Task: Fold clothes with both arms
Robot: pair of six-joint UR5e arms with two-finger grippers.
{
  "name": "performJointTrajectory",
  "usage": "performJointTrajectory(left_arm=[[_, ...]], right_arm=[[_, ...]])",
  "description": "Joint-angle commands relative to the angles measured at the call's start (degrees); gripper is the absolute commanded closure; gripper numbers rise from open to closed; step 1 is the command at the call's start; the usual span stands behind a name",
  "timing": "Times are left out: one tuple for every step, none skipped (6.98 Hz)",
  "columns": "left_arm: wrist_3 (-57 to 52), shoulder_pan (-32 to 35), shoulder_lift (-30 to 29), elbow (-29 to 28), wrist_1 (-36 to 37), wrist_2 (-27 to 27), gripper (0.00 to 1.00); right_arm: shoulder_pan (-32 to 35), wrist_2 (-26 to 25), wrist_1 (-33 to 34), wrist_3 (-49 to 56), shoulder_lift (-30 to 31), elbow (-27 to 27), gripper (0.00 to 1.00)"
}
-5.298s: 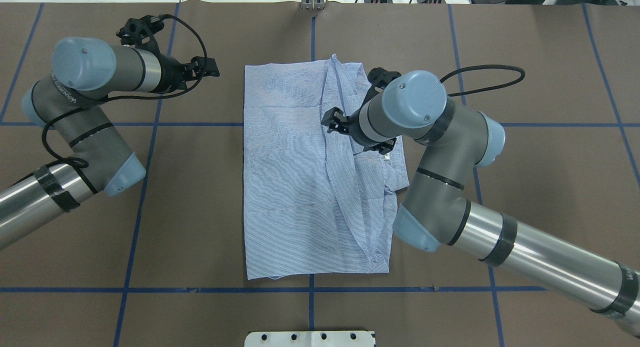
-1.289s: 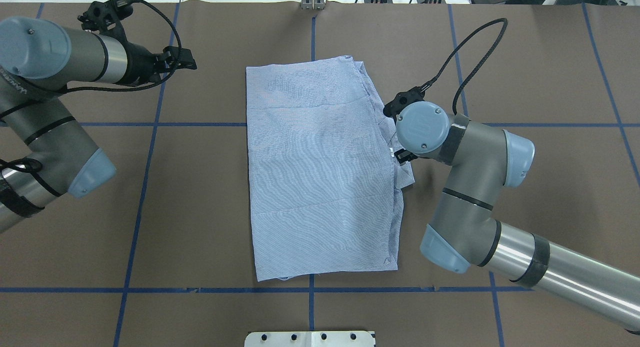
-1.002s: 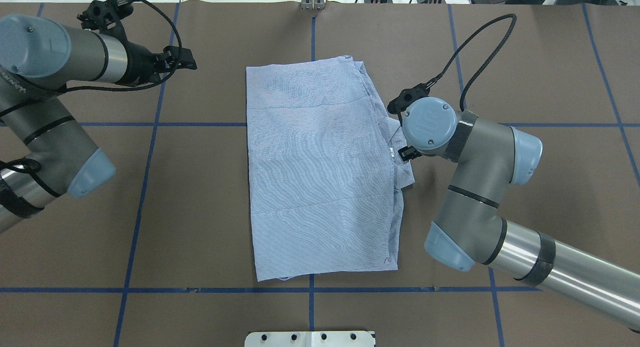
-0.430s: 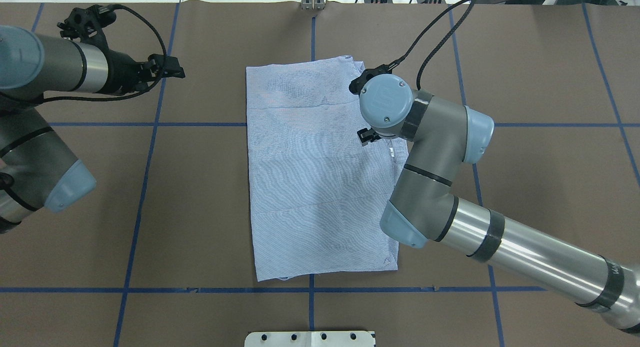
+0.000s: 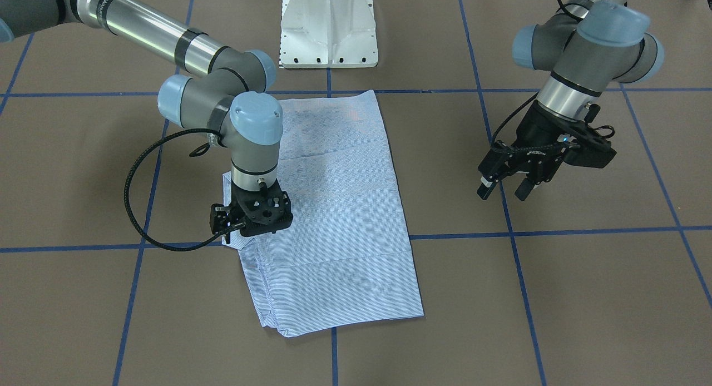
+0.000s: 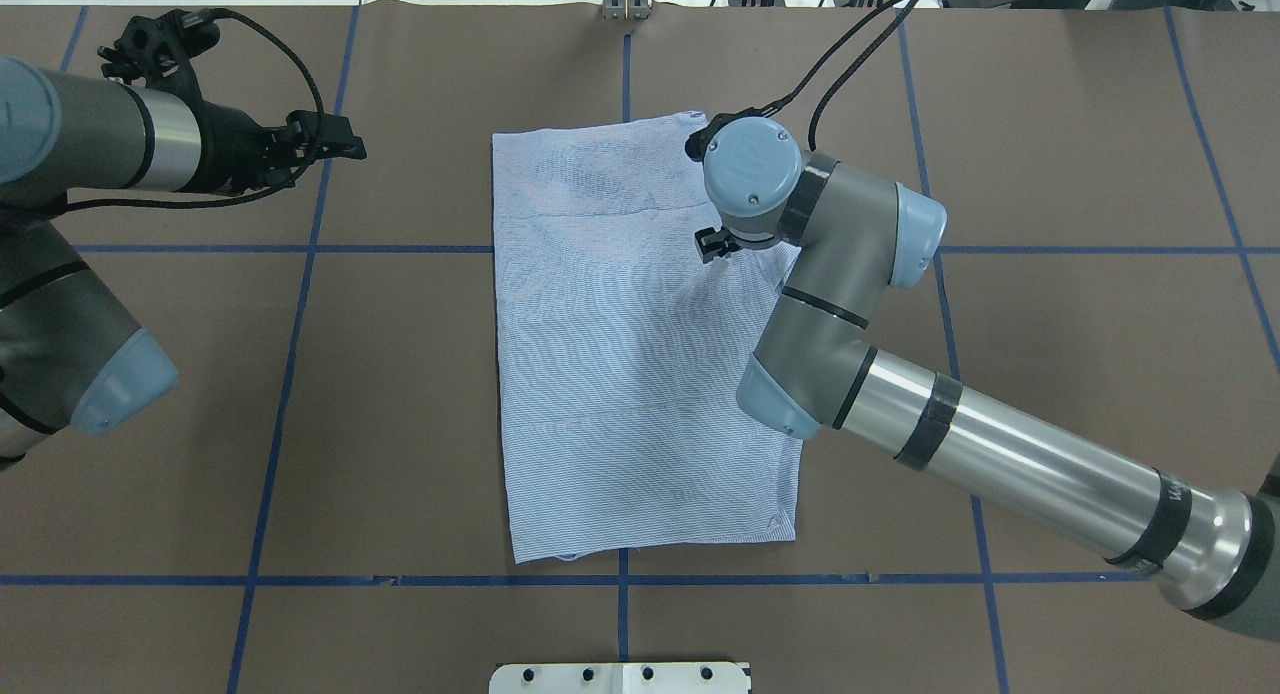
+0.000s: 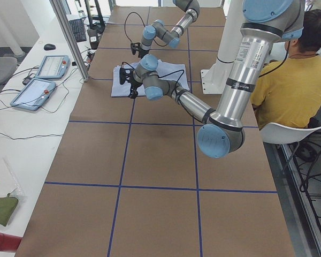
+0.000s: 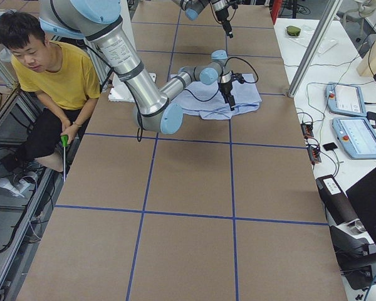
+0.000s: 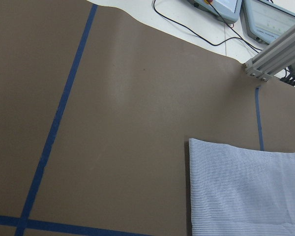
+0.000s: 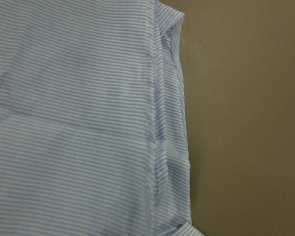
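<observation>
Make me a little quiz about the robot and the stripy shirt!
1. True or false: the left gripper touches the shirt.
2. Which gripper is over the shirt? A left, B right, C both.
3. What colour are the tape lines on the table?
Key: 1 false, it hangs open over bare table. 2 B, the right gripper. 3 blue.
</observation>
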State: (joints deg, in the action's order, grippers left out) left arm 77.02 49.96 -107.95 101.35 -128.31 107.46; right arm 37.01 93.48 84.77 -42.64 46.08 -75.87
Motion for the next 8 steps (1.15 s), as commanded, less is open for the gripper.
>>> performJointTrajectory(left_arm=[[0.1,0.0,0.1,0.9,0.1,-0.1,0.0],[0.0,0.0,0.1,1.0,0.1,0.0,0.0],[-0.1,0.0,0.1,1.0,0.1,0.0,0.0],[-0.1,0.0,0.1,1.7,0.2,0.1,0.0],[-0.1,0.0,0.1,2.1,0.2,0.7,0.0],[0.0,0.1,0.2,3.1,0.2,0.8,0.0],[-0.2,0.1,0.2,3.2,0.2,1.0,0.0],[0.0,0.0,0.2,2.8,0.2,0.8,0.0]], right_arm=[[3.7,2.5,-2.7,2.4,1.6,3.5,0.0],[3.7,2.7,-6.3,2.5,2.9,3.5,0.0],[4.4,5.5,-6.3,2.3,2.9,2.2,0.0],[5.0,9.1,-5.0,-0.2,2.9,-1.3,0.0],[4.0,9.2,-4.5,-11.0,4.4,-5.6,0.0],[1.5,9.2,-4.5,-21.3,8.1,-12.8,0.0],[-0.3,9.0,-4.4,-28.8,12.6,-20.0,0.0],[-4.4,5.1,-4.6,-39.7,17.0,-26.5,0.0]])
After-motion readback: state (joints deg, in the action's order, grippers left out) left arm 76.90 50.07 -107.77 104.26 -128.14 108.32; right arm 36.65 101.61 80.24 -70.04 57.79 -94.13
